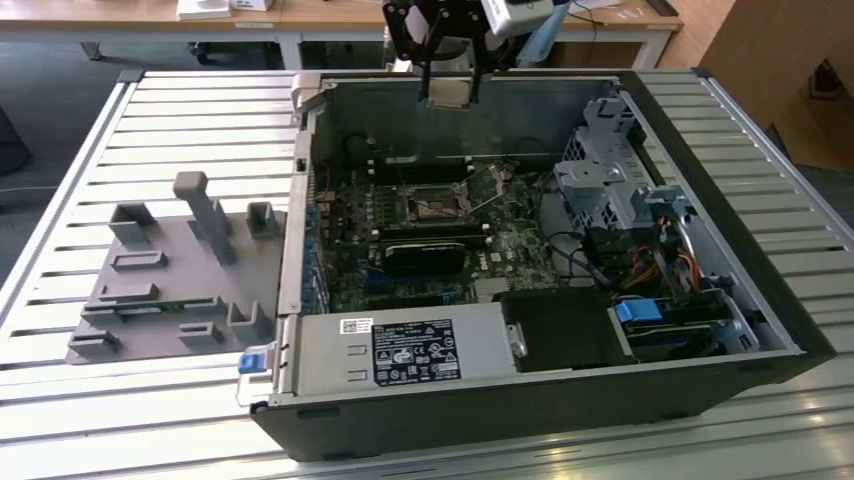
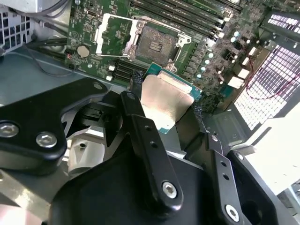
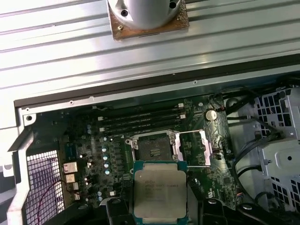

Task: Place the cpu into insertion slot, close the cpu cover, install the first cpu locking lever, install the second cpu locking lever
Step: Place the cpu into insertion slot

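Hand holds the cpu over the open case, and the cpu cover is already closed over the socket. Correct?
No. The hand does hold the cpu over the case, but the cpu cover stands flipped open beside the bare socket, as the first wrist view shows.

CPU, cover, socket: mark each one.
cpu (image 3: 159, 191), first wrist view, middle of its metal top.
cover (image 3: 205, 148), first wrist view, outer frame rail.
socket (image 3: 152, 148), first wrist view, middle of its bed.

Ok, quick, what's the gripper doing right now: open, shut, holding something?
Gripper: fingers shut on the cpu, held up in the air; the insertion slot is empty.
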`<state>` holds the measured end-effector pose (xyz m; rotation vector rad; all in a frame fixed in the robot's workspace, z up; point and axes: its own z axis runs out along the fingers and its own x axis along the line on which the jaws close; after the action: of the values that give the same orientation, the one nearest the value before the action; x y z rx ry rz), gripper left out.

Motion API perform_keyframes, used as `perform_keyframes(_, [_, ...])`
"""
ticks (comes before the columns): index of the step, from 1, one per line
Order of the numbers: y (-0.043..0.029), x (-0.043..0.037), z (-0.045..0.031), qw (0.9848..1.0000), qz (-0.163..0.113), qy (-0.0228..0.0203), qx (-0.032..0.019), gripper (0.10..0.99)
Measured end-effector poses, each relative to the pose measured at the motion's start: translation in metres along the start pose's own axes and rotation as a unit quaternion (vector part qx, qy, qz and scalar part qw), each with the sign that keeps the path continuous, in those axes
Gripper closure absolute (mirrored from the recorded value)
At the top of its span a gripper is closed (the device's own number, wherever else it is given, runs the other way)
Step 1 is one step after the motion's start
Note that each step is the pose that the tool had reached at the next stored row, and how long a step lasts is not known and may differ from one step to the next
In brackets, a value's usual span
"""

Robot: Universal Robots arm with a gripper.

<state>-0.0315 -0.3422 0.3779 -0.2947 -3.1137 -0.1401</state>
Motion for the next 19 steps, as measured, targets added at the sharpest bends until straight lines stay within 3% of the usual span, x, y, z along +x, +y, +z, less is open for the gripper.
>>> perform_keyframes(9, [0.0000,0.0000,0.0001,0.9993,0.037,-0.0033,-0.0003,0.545])
perform_keyframes(19, [0.0001,0.0000,0.0001,0.9976,0.069,-0.0064,0.0000,0.545])
